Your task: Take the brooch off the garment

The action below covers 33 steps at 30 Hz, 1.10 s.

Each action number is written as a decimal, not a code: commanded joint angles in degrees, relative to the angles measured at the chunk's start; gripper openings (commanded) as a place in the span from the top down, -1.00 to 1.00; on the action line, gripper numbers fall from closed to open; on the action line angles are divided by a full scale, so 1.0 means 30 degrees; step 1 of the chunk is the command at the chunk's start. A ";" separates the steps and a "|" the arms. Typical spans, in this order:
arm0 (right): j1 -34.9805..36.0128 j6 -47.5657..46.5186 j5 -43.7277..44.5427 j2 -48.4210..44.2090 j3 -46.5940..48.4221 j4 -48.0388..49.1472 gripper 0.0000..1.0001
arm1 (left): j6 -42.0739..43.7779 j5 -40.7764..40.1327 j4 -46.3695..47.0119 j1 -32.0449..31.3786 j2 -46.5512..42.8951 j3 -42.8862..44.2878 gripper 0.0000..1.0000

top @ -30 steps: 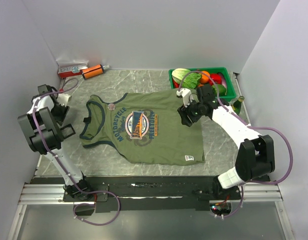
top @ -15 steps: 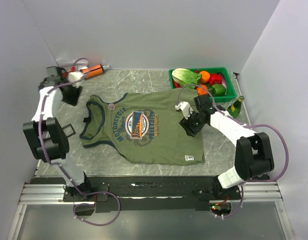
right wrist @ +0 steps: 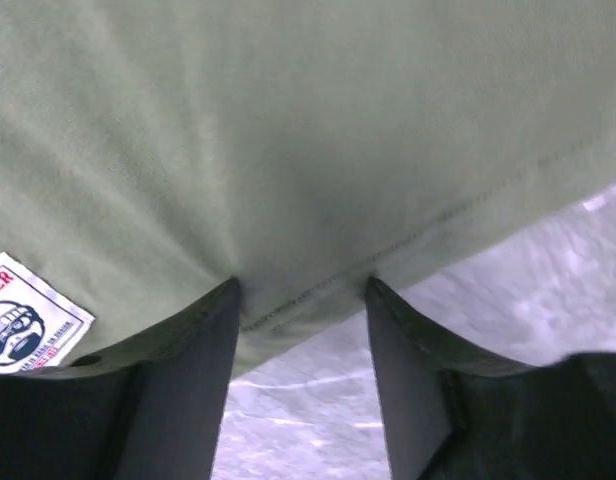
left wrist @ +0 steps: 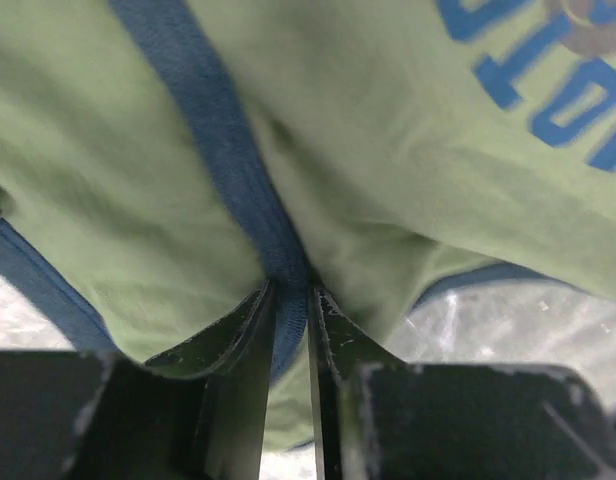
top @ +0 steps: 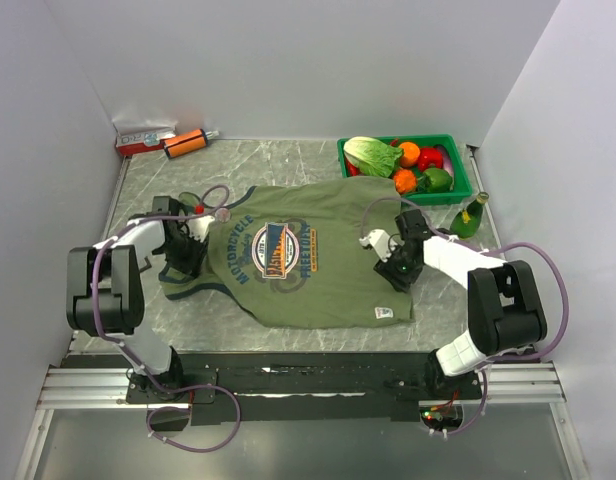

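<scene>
You're looking at an olive-green garment [top: 328, 285] with navy trim [left wrist: 228, 190], which runs as a dark blue band across the green in the left wrist view. Its chest print [top: 273, 245] is blue, orange and white, ringed by blue lettering. The hem label [top: 384, 313], lower right of the shirt, is white with red and black marks. The brooch [top: 222, 212] at the shirt's upper left shows whitish. Your table [top: 288, 160] is grey and marbled. Upper right, a green basket [top: 440, 138] holds pale green, orange, red and green produce [top: 409, 153], with a dark green bottle [top: 470, 215] beside it. Upper left lie an orange tube [top: 186, 143] and a red-and-white box [top: 143, 139]. The left arm [top: 138, 235] and the right arm [top: 458, 258] are white and black, with purple cables [top: 563, 300].
</scene>
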 commanded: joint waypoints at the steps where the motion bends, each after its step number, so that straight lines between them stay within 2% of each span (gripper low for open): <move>1: -0.1422 -0.1121 0.1650 0.0810 -0.1012 0.0297 0.02 | 0.0061 -0.0891 0.1970 -0.0021 -0.0362 -0.1505 0.53; 7: -0.2097 -0.2292 0.2997 0.0196 -0.2328 0.0531 0.02 | 0.0207 -0.0689 0.1418 -0.0050 -0.1063 -0.4552 0.60; 12: -0.2889 -0.3491 0.2998 -0.1120 -0.3472 -0.0492 0.02 | 0.2192 -0.1010 0.0159 -0.0167 -0.4634 -0.6722 0.62; 16: -0.3182 -0.3933 0.3665 -0.1533 -0.4058 -0.1401 0.02 | 0.2991 -0.0601 -0.2181 -0.0255 -0.6775 -0.6520 0.61; 21: -0.3679 -0.4985 0.4112 -0.2732 -0.4764 -0.1839 0.00 | 0.4717 0.1770 -0.5699 -0.0372 -0.8096 -0.4208 0.57; 23: -0.3768 -0.5106 0.3559 -0.2910 -0.4005 -0.3242 0.01 | 0.4895 0.2385 -0.6462 -0.0343 -0.8359 -0.2924 0.52; 24: -0.3768 -0.4932 0.3149 -0.3201 -0.3421 -0.3828 0.01 | 0.4721 0.2881 -0.6350 -0.0343 -0.8361 -0.2422 0.42; 27: -0.3739 -0.4435 0.0288 -0.3992 0.0148 -0.6434 -0.01 | 0.2915 0.3877 -0.4252 -0.0343 -0.7603 -0.0167 0.15; 28: -0.3681 -0.4229 -0.0742 -0.4053 0.2421 -0.7427 -0.04 | 0.2352 0.4172 -0.3630 -0.0343 -0.7106 0.0535 0.12; 30: -0.3477 -0.3325 -0.2994 -0.3617 0.4631 -0.8079 -0.11 | 0.0718 0.4992 -0.2431 -0.0343 -0.5029 0.2790 0.07; 31: -0.3243 -0.2971 -0.3530 -0.3266 0.6584 -0.8285 -0.12 | 0.0271 0.5576 -0.2307 -0.0372 -0.4122 0.3581 0.07; 33: -0.2424 -0.1833 -0.4351 -0.2095 0.8266 -0.8492 -0.14 | -0.0839 0.6135 -0.2364 -0.0402 -0.1397 0.6071 0.10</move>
